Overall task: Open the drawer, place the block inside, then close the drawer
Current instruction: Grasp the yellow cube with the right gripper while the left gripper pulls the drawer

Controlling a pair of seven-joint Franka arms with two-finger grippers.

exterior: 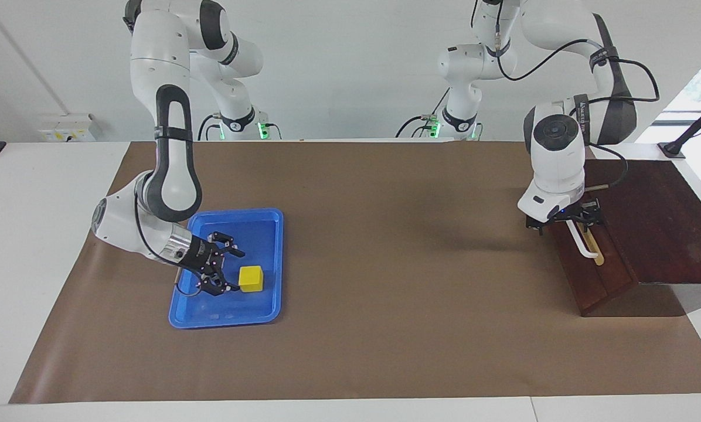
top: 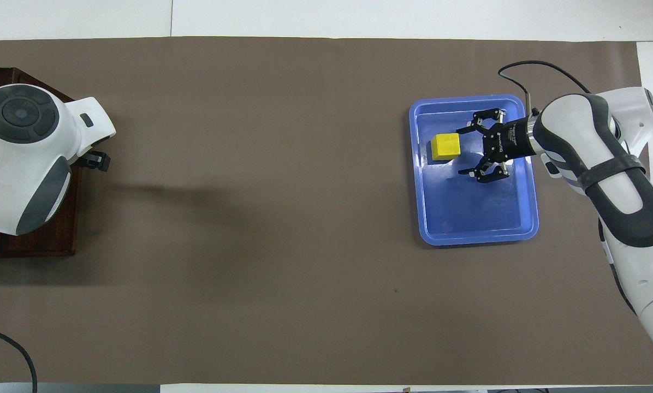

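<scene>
A blue tray (exterior: 268, 266) lies at the lower left of the facing view, on the brown mat (exterior: 374, 328), and holds one thing: the block (exterior: 251, 278), a small yellow cube resting on the tray floor. In the overhead view the tray (top: 471, 218) sits at the right and the block (top: 446, 147) lies in its upper left part. At the right edge of the facing view stands the dark wooden box (exterior: 655, 217); its drawer (exterior: 591, 275) is shut, the front flush with the box, the white bar handle (exterior: 585, 245) on a tan strip.

The right gripper (exterior: 226, 272) is low inside the tray, fingers spread wide, the tips just beside the block and pointing at it; it holds nothing, and whether a tip touches the cube cannot be told. The left gripper (exterior: 564, 218) is at the upper end of the handle, its fingers apart; the arm's body hides whether they touch the bar.

The right arm drops from the upper left of the facing view, bends at the elbow and slants steeply down into the tray. The left arm arches from the top centre and points its wrist down at a slant over the drawer front; in the overhead view its white wrist (top: 26, 158) covers most of the box at the left edge.
</scene>
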